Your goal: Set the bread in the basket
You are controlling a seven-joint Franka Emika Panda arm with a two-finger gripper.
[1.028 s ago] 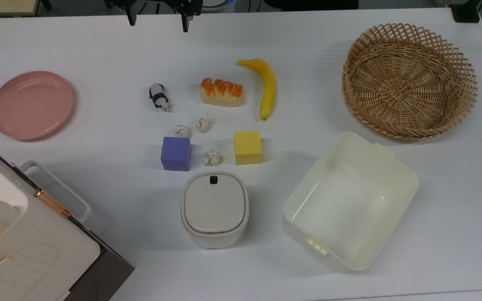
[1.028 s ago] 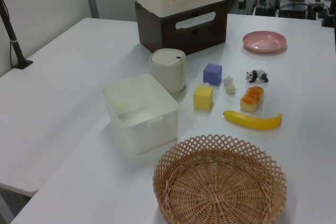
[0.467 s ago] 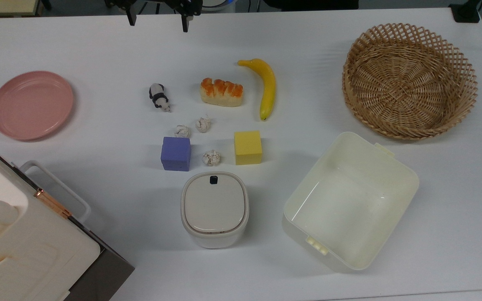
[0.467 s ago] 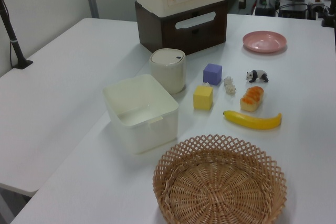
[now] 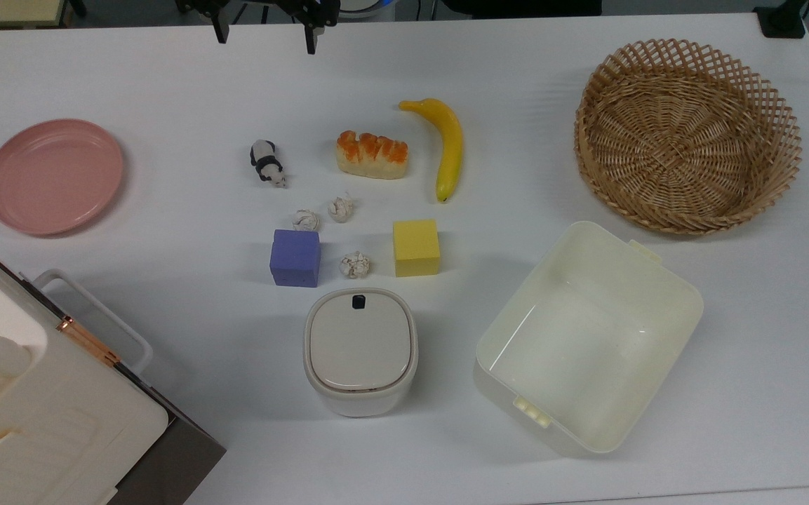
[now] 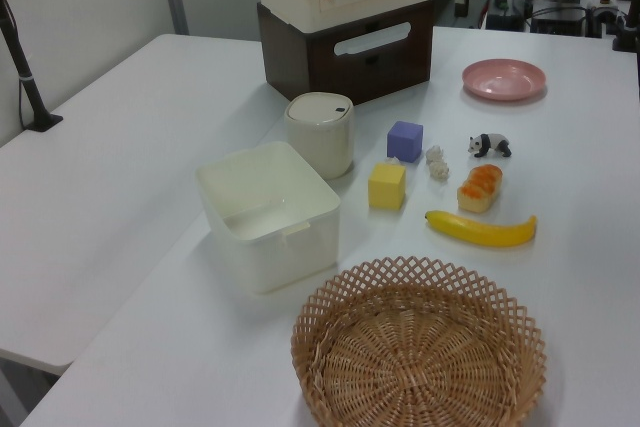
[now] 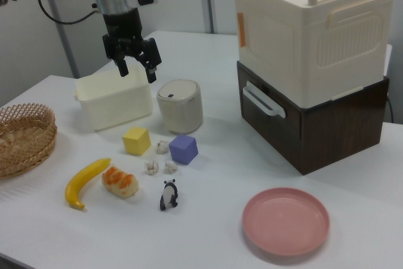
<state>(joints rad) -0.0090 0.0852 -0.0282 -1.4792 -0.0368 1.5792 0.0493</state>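
The bread (image 5: 372,155) lies on the white table between a toy panda (image 5: 266,163) and a yellow banana (image 5: 445,146); I also see the bread (image 6: 481,187) (image 7: 119,181) in the left and right views. The wicker basket (image 5: 687,133) stands empty at the top view's right, also basket (image 6: 418,345) and basket (image 7: 25,137). My gripper (image 5: 265,36) hangs open at the top view's upper edge, well away from the bread. In the right view the gripper (image 7: 136,67) hovers high above the table, nothing between its fingers.
A cream tub (image 5: 586,337), a lidded white bin (image 5: 360,351), a yellow cube (image 5: 416,247), a purple cube (image 5: 295,257) and three crumpled paper balls (image 5: 355,264) sit near the bread. A pink plate (image 5: 53,175) and a large cream-and-brown box (image 7: 312,61) stand further off.
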